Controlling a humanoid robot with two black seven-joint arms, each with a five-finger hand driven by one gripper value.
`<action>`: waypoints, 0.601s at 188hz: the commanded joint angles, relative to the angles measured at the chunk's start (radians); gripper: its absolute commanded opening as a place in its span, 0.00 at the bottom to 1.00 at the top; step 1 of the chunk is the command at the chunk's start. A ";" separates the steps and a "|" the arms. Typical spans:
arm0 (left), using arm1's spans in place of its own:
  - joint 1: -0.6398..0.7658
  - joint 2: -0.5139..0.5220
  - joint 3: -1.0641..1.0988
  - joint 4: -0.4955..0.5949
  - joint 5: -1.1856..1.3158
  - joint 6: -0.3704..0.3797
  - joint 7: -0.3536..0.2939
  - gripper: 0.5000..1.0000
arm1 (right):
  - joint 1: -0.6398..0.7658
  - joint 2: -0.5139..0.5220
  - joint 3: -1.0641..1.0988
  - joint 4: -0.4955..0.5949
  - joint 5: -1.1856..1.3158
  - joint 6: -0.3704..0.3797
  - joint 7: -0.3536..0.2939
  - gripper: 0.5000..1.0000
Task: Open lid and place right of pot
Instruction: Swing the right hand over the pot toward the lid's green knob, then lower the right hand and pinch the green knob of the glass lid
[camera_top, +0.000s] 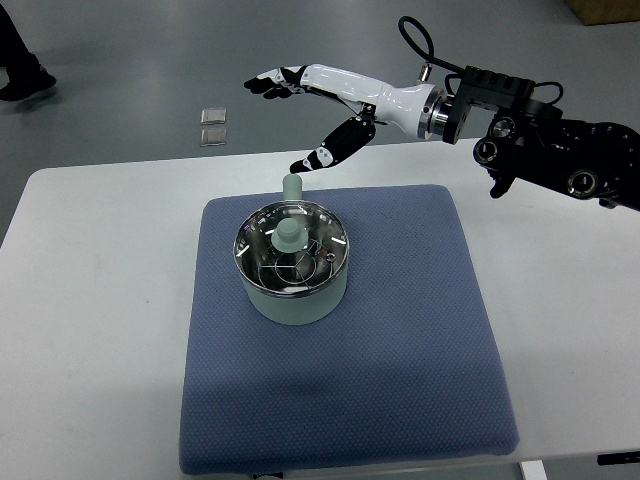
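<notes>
Pot (293, 290) — one lid (291, 246), one right hand (322, 110)

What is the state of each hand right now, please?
Right hand: open, fingers spread, holding nothing, above and behind the pot; lid still on.
Left hand: not in view.

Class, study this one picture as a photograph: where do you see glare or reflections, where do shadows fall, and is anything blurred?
Top view: the glass lid mirrors light, so the pot's inside is hard to read; a soft shadow darkens the blue mat in front of the pot; the right hand, open above it, looks sharp, with no motion blur; the white table is evenly lit.
</notes>
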 joint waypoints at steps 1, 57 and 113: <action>0.002 0.000 0.000 0.000 0.000 0.000 0.000 1.00 | 0.079 0.009 -0.114 0.009 -0.018 -0.012 0.002 0.80; 0.002 0.000 0.000 0.000 0.000 0.000 0.000 1.00 | 0.185 0.081 -0.290 0.032 -0.200 -0.066 -0.004 0.80; 0.000 0.000 0.000 0.000 0.000 0.000 0.000 1.00 | 0.242 0.098 -0.396 0.032 -0.223 -0.087 -0.007 0.79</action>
